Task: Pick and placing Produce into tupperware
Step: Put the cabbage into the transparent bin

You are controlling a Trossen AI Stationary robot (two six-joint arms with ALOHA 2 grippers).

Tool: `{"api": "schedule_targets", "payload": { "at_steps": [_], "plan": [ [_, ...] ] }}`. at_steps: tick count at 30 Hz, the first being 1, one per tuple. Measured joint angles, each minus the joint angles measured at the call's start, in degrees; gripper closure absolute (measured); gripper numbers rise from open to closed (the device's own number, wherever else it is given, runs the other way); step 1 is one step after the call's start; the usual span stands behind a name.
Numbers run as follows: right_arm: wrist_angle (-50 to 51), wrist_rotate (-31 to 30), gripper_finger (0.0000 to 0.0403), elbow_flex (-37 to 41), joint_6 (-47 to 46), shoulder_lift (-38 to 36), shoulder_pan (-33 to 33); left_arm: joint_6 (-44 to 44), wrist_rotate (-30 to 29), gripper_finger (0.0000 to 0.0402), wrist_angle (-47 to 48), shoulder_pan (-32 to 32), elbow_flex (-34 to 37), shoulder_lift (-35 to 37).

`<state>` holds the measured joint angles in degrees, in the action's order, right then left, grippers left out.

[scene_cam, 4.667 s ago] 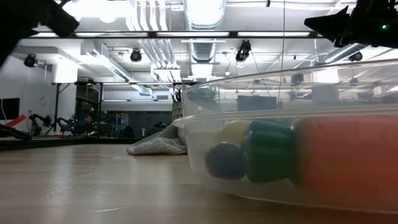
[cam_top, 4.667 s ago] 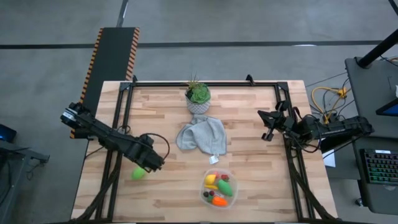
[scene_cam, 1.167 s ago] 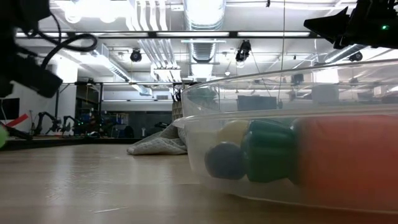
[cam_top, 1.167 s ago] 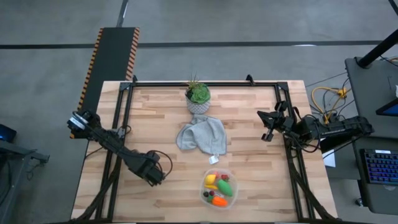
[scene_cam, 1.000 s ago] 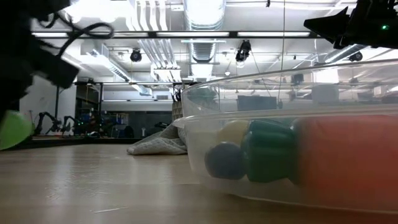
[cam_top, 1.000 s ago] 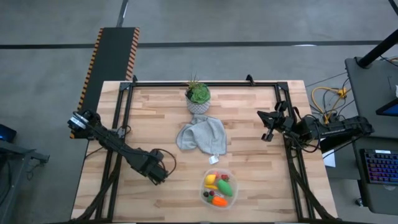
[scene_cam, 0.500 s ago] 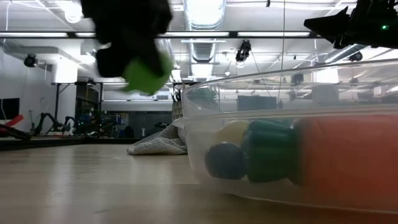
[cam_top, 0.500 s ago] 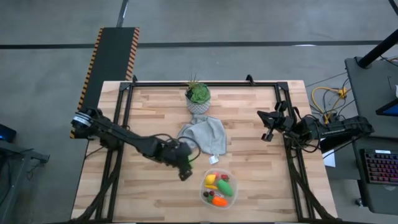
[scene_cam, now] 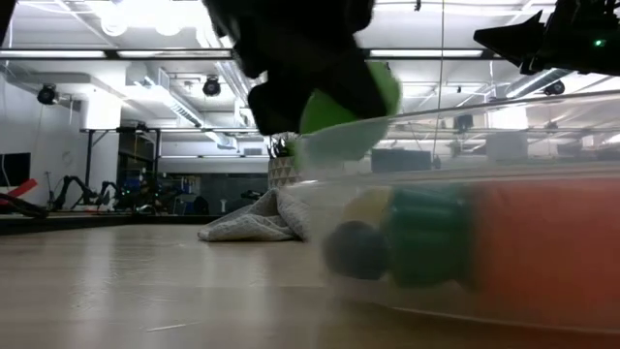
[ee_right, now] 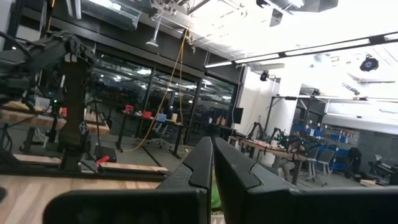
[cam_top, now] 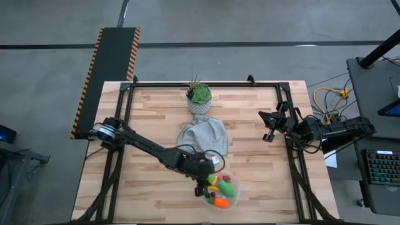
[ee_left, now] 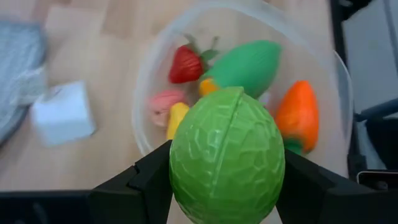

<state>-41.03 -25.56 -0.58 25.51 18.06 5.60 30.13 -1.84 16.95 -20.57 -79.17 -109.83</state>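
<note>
Gripping a green melon point(ee_left: 227, 155) above the tupperware point(cam_top: 207, 195) — left pincer point(cam_top: 203, 183) clamped; right pincer point(cam_top: 269, 128) closed, empty.

Even overhead light, soft shadows on table point(cam_top: 250, 125); low view glares from ceiling strips, tupperware point(scene_cam: 465, 233) beneath left gripper point(scene_cam: 320, 87) motion-smeared; left wrist view blurry beyond the gripped green produce point(ee_left: 227, 155).

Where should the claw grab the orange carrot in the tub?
Grab the orange carrot across its fat middle, coming straight down from above. It lies flat in the tub, whose walls block the sides. First the left claw must drop its green ball.
</note>
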Motion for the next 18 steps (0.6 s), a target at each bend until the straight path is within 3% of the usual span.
{"api": "schedule_targets", "payload": {
  "at_steps": [12,18],
  "plan": [
    [0.06,0.01,0.0394,0.0,-0.41,0.0,0.0,-5.2,-2.75,0.0201,3.18,-1.45,-9.01,-3.3],
    [0.08,0.0,0.0394,0.0,-0.15,-0.02,-0.01,-6.8,-2.6,0.0201,-1.39,-1.63,-9.72,-2.99]
  ]
}}
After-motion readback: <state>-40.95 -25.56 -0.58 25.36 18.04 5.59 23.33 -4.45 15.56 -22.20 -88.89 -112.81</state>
